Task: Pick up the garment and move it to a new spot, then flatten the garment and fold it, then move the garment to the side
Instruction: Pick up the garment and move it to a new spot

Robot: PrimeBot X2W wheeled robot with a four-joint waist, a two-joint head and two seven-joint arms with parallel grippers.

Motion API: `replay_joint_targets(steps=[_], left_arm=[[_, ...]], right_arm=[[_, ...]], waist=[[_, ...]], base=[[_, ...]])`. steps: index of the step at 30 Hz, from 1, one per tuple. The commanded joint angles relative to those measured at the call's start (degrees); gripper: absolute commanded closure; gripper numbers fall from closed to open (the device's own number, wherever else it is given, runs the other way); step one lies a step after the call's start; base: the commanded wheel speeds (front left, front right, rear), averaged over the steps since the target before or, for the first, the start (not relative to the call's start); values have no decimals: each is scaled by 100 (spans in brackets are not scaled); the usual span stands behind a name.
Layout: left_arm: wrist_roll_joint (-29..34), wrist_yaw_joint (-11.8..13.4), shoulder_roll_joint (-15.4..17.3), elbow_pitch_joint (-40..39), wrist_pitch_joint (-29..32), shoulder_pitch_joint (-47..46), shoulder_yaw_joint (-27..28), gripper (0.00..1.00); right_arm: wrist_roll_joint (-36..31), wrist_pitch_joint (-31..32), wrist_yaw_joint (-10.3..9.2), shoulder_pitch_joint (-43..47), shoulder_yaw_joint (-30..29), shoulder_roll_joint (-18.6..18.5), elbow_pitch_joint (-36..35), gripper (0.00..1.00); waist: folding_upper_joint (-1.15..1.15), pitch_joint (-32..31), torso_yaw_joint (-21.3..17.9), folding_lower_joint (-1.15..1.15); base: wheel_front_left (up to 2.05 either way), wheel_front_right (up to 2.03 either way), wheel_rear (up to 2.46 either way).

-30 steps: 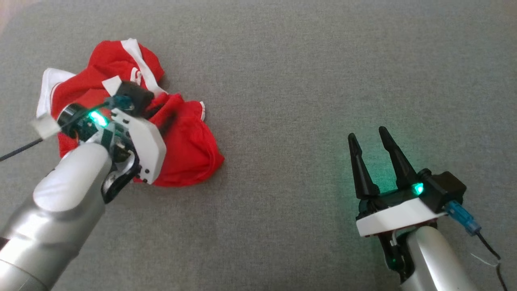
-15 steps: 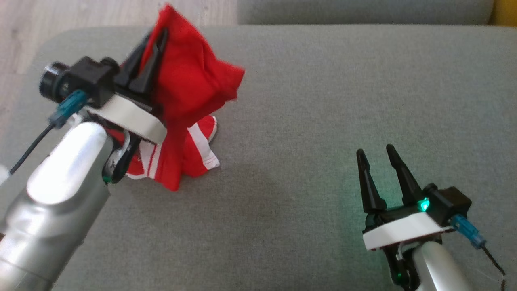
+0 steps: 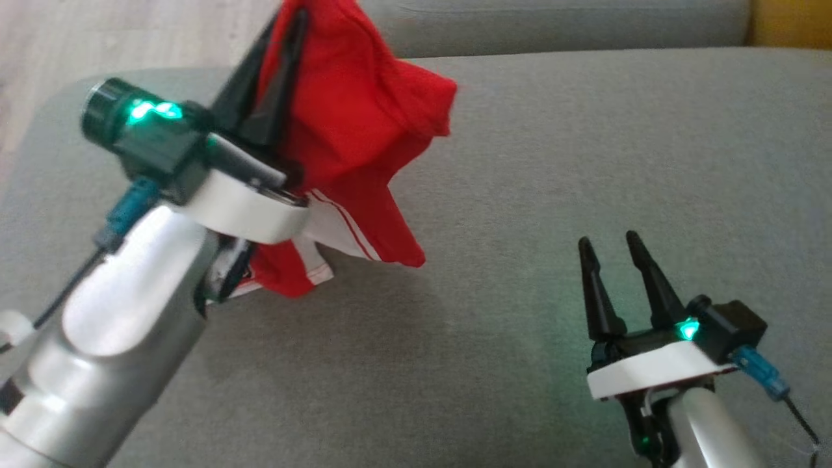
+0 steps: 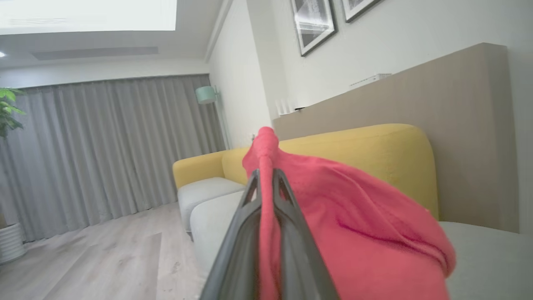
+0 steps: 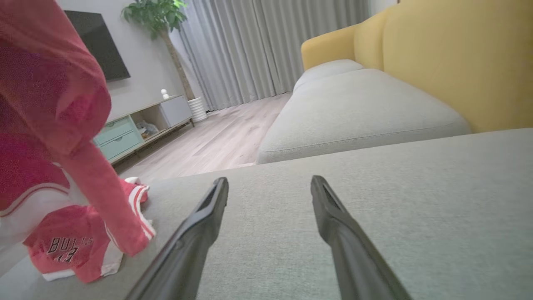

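Left pincer [image 4: 266, 175] is pinching the crumpled red jersey with white trim [image 3: 351, 130], held up by the rounded left corner of the grey fabric sofa cushion [image 3: 520, 162], tail end resting on it. Right pincer [image 3: 608, 238] sits spread wide, with loads of bare cushion between them.

Head cam: high, angled down on the grey fabric seat cushion [image 3: 520, 162]. Left wrist cam: up off the seat, looking across the room at the grey pleated curtains [image 4: 104, 146] and yellow sofa back [image 4: 374, 150], with the red cloth garment [image 4: 354, 216] right at the lens. Right wrist cam: low, skimming the cushion, facing the same curtains and sofa. All three views share the garment.
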Motion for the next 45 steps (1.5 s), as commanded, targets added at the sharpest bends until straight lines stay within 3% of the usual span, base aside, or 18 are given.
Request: replay_joint_targets(steps=[1, 11, 17, 22, 23, 24, 25, 26, 31, 35, 40, 45], left_arm=[[70, 8, 76, -225, 33, -412, 189, 100], [444, -246, -515, 212, 418, -1415, -311, 100], [701, -290, -875, 1122, 260, -2201, -356, 100], [795, -188, -1282, 2000, 10, -2646, -329, 100], [784, -186, -1396, 2158, -25, -2659, -352, 95], [775, -207, -1512, 2299, -53, -2647, -401, 12], [775, -207, -1512, 2299, -53, -2647, -401, 12], [767, -247, -1623, 2422, -74, -2616, -466, 0], [751, -701, -1948, 2823, -88, -2291, -994, 0], [674, -800, -1915, 2862, -159, -2071, -1063, 0], [556, -661, -1432, 2696, -248, -1925, -741, 0], [407, -342, -752, 2325, -299, -1422, -305, 0]], right_arm=[[70, -62, -4, -193, 91, -19, -237, 0], [458, -62, -4, -493, 371, -19, -571, 0], [720, -62, -4, -598, 556, -19, -714, 0], [828, -62, -4, -596, 668, -19, -791, 0], [837, -62, -4, -590, 664, -19, -800, 0], [844, -62, -4, -585, 653, -19, -811, 0], [844, -62, -4, -585, 653, -19, -811, 0], [847, -62, -4, -580, 641, -19, -821, 0], [820, -62, -4, -572, 511, -19, -856, 0], [743, -62, -4, -582, 395, -19, -842, 0], [595, -62, -4, -538, 178, -19, -801, 0], [439, -62, -4, -455, -40, -19, -751, 0]], waist=[[0, 94, -183, 0], [0, 468, -1433, 0], [0, 669, -2155, 0], [0, 735, -2477, 0], [0, 745, -2501, 0], [0, 756, -2513, 0], [0, 756, -2513, 0], [0, 767, -2515, 0], [0, 827, -2367, 0], [0, 809, -2077, 0], [0, 683, -1564, 0], [0, 512, -1089, 0]], base=[[0, 0, 0], [0, 0, 0], [0, 0, 0], [0, 0, 0], [0, 0, 0], [0, 0, 0], [0, 0, 0], [0, 0, 0], [0, 0, 0], [0, 0, 0], [0, 0, 0], [0, 0, 0]])
